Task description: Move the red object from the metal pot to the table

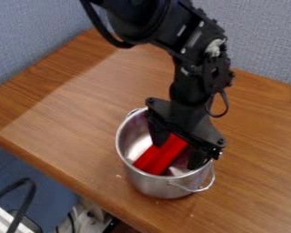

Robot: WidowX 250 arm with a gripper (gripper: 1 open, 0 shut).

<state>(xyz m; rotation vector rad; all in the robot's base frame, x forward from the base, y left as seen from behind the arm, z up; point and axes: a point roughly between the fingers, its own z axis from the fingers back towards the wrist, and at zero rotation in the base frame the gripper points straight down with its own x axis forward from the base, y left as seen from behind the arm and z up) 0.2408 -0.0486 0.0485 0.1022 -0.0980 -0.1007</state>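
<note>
The metal pot (145,177) stands near the front edge of the brown table (75,86), its loop handle facing the front. Inside it lies the red object (160,157), a bright bar leaning across the pot's floor. My black gripper (185,144) reaches down into the pot from above and stands open, its fingers straddling the upper end of the red bar. The bar's upper end is partly hidden behind the fingers. I cannot see whether the fingers touch it.
The arm (191,55) rises from the pot toward the top of the view. The table's front edge (63,168) runs close to the pot. A blue wall lies behind, and cables and a dark object (15,205) sit on the floor below.
</note>
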